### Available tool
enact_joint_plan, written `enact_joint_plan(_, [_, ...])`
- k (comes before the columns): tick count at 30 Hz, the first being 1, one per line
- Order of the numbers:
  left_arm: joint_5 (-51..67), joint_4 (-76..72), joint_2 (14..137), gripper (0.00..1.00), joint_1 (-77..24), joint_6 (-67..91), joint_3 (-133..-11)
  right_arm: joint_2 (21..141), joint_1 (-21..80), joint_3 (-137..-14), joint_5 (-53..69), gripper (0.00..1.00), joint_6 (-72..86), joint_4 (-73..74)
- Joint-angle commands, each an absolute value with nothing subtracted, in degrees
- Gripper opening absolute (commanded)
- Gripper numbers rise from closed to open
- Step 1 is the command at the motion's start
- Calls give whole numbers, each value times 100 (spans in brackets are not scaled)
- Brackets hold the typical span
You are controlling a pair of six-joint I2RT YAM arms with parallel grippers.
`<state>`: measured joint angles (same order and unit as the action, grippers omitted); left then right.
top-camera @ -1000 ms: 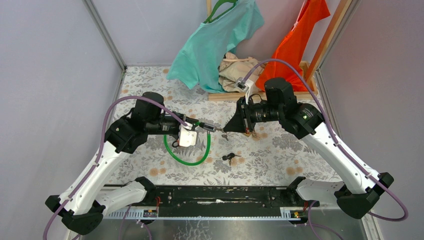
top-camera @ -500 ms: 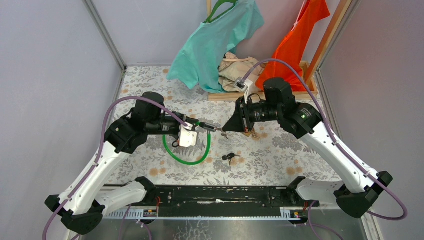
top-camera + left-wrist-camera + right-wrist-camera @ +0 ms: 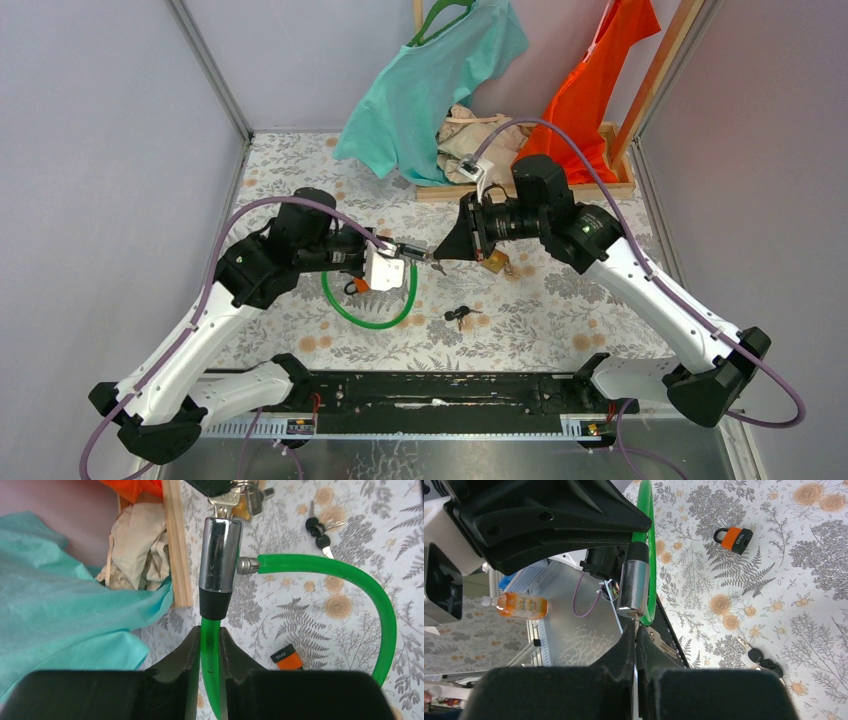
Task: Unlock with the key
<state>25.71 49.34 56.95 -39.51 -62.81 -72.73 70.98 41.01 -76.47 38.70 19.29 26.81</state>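
A green cable lock (image 3: pixel 375 318) loops over the floral table, and its chrome cylinder (image 3: pixel 220 555) is held up in the air. My left gripper (image 3: pixel 210 630) is shut on the green cable just behind the cylinder's black collar. From the other side my right gripper (image 3: pixel 635 630) is shut on a silver key (image 3: pixel 636 622), whose tip sits in the keyhole on the cylinder's (image 3: pixel 631 587) end face. More keys (image 3: pixel 659 642) hang from the same ring beside the fingers. In the top view the two grippers meet at the lock cylinder (image 3: pixel 415 251).
A pair of black-headed keys (image 3: pixel 460 316) lies on the table near the front. A small orange padlock (image 3: pixel 286 656) lies inside the cable loop. A teal shirt (image 3: pixel 430 80), an orange garment (image 3: pixel 590 90), a beige cloth (image 3: pixel 475 135) and a wooden rack (image 3: pixel 520 188) stand at the back.
My right gripper has moved left with the key up to the cylinder's end. My left gripper has held the lock nearly still.
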Motion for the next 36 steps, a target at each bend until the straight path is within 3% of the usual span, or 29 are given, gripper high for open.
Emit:
enact_joint_plan(1, [2757,3731,5471,0,-4319,-6359,-7144,7125,4229,-7273,4053,0,2740,933])
enact_joint_plan(10, [1553,1345,4496,0,-4379,-7450,-5529,6803,3453,-5547,5252,0,5639,-1839])
enact_joint_plan(22, [828,466,4332,0,-4526,-7950,-5187,6740,3218,-5054,5606,0,6886,-2669])
enact_joint_plan(23, [814,478,4353,0,-4527,-7859,-5244,6688,3192,-5086,5563,16,6776,-2570])
enact_joint_plan(26, [801,849,4541,0,-4527,-7318,-5691,6348,3173,-5374,5172,45,5660,-1650])
enact_joint_plan(29, [712,1415,4908,0,-4530,-6499,-6344,5948,3173,-5639,4502,92,4369,-774])
enact_joint_plan(30, [692,1642,5028,0,-4533,-6281,-6529,5798,3173,-5619,4299,100,4083,-694])
enact_joint_plan(36, [774,2446,5604,0,-4535,-5099,-7492,5391,3266,-5366,3839,99,3302,-1024])
